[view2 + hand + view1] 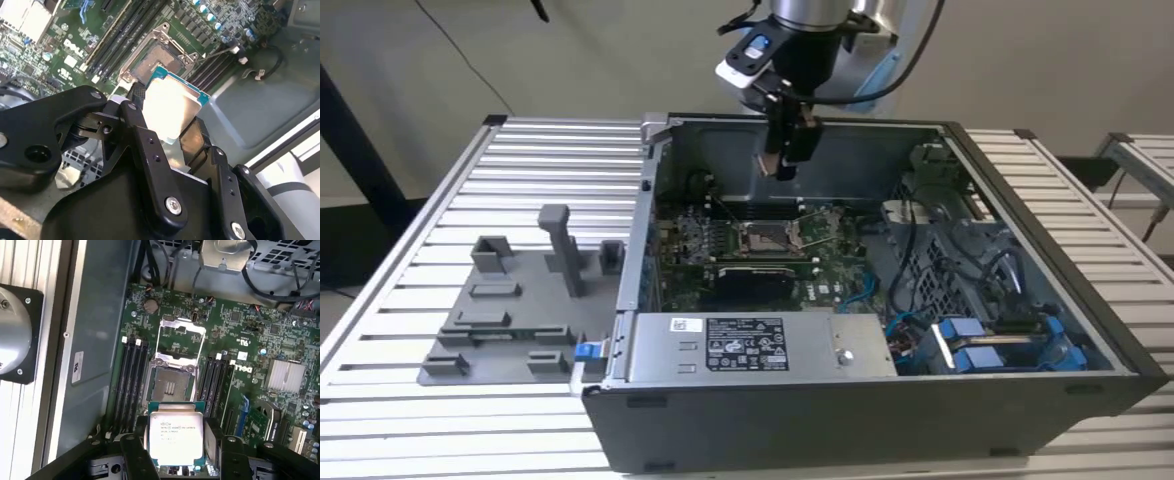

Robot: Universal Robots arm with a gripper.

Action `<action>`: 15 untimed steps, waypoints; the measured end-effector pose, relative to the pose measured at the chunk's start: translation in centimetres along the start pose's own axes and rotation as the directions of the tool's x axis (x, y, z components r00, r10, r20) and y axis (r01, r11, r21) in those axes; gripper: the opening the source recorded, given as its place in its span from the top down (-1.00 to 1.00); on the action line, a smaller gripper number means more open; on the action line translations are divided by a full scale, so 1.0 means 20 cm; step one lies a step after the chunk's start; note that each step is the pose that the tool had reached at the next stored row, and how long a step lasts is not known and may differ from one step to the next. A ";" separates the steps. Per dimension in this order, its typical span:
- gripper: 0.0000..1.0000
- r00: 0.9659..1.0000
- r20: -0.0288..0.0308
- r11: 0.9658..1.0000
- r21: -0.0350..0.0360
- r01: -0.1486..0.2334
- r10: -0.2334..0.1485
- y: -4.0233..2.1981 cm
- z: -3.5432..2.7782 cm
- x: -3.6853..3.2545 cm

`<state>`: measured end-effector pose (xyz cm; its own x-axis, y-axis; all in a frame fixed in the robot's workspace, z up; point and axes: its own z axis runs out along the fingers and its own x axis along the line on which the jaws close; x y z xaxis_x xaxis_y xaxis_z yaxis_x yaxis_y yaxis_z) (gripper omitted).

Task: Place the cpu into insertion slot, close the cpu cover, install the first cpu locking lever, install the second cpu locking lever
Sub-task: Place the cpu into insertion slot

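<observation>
Below the fingers [134, 454], a slatted counter [440, 190] carries an open computer case [854, 410], with its green motherboard [235, 320] lying flat inside. Beneath the fingers and just ahead of their tips sits the insertion slot [170, 386], its dark centre exposed. The cpu cover [181, 328] is swung open just beyond it. The fingers are clamped on the edges of the cpu [176, 437] and hold it above the slot, clear of it, with its silvery top facing the first wrist view.

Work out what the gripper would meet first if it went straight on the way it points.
Probably the open insertion slot, just beyond the cpu the gripper holds in both wrist views; nothing shows between them, though depth is unclear.
</observation>
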<state>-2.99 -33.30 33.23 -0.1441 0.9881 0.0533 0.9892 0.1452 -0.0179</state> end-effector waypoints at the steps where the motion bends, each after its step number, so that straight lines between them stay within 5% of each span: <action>1: -0.08 1.000 0.000 1.000 -0.001 -0.016 0.016 0.000 0.002 0.000; 10: -0.08 0.989 -0.003 0.989 -0.008 -0.147 0.147 0.001 0.020 -0.001; 15: -0.08 0.983 -0.004 0.983 -0.009 -0.185 0.185 0.001 0.026 -0.002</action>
<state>-2.97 -33.30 32.70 0.0412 0.9977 0.0531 0.9990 -0.0403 -0.0180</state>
